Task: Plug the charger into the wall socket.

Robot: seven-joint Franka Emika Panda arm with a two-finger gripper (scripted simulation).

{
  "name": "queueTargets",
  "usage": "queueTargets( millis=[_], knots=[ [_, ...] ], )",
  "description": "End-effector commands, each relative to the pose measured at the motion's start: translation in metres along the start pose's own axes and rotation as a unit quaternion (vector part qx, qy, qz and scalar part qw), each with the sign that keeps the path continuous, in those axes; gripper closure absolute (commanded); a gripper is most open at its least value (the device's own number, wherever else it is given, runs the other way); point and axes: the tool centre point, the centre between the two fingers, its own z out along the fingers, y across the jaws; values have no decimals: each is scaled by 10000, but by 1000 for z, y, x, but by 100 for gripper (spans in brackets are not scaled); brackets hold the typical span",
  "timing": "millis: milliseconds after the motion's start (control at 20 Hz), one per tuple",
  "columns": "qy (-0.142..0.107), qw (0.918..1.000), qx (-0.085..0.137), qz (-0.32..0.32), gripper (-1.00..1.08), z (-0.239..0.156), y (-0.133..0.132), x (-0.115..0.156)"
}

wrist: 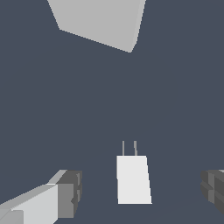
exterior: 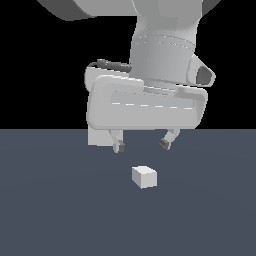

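Mostly the end effector (exterior: 141,145) hides the wall socket (exterior: 99,136).

Open floor around charger (exterior: 144,176), wall socket (exterior: 99,136) well apart

The arm descends from above in the exterior view, its wrist pointing straight down. The gripper (exterior: 142,145) hangs above the floor with its two fingers spread wide apart and nothing between them. The dark pads (exterior: 119,147) face each other at the same height. In the wrist view both fingertips (wrist: 70,194) show, far apart.
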Motion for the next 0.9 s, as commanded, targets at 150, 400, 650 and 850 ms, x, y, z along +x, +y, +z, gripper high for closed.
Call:
queueTargets(
  millis=[150, 400, 650, 850],
  knots=[
    [49, 10000, 20, -62, -92, 4, 0, -3],
    [40, 10000, 18, -51, -92, 6, 0, -4],
    [38, 10000, 15, -57, -92, 19, 0, -10],
    [36, 10000, 13, -64, -92, 36, 0, -17]
  ],
)
